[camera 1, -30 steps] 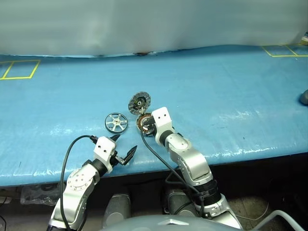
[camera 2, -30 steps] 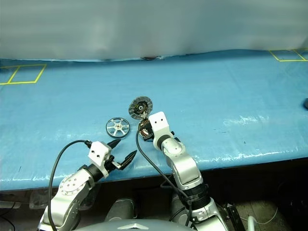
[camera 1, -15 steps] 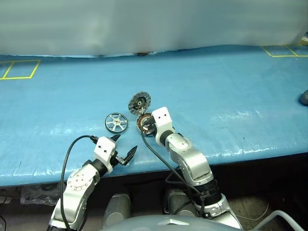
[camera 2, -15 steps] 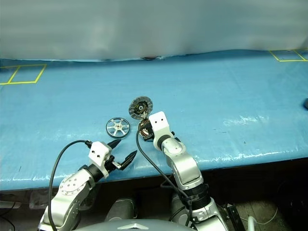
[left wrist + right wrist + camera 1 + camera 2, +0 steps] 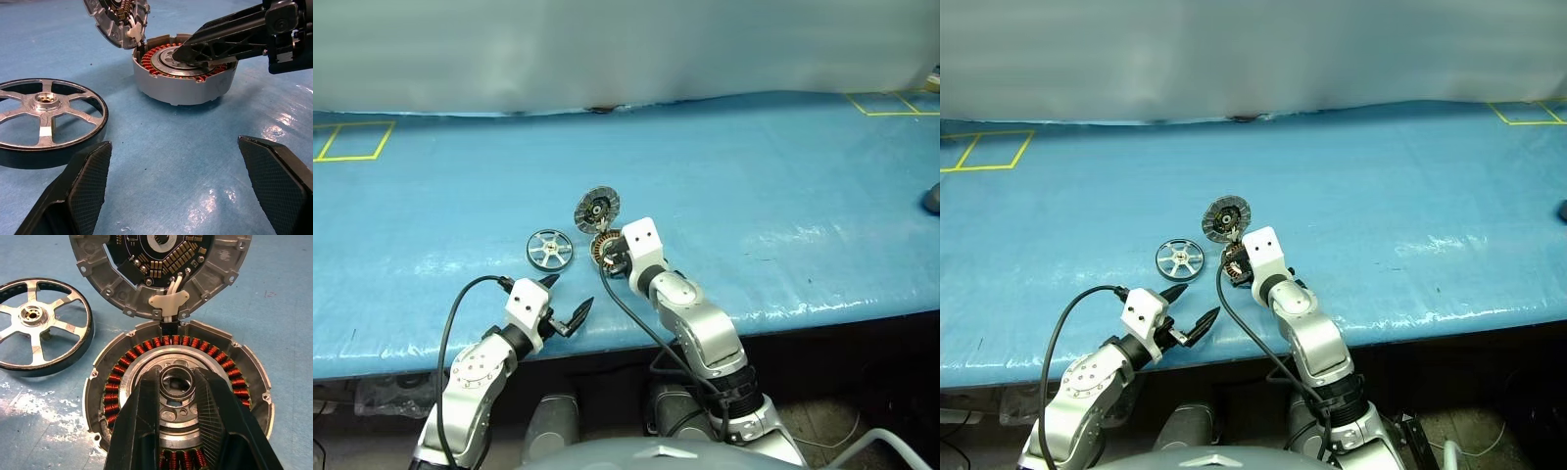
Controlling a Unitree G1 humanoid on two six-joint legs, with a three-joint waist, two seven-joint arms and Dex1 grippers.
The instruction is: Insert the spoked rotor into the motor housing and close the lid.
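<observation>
Nothing has changed since one second ago: both arms and all parts stay in the same place. The blue table cover (image 5: 783,176) is wide, with yellow tape squares (image 5: 352,142) at its far corners and a pale wall behind. The motor housing (image 5: 178,387) sits flat, opening upward, with the lid (image 5: 159,269) standing open at its far edge. The right gripper (image 5: 178,382) is clamped on the housing's central hub. The spoked rotor (image 5: 549,249) lies flat just left of the housing. The left gripper (image 5: 565,301) waits near the table edge, jaws wide apart.

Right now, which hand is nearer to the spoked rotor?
Left. The left hand hovers open just in front of the spoked rotor, not touching it. The right hand is beside the rotor at the motor housing, closed on its centre hub.
</observation>
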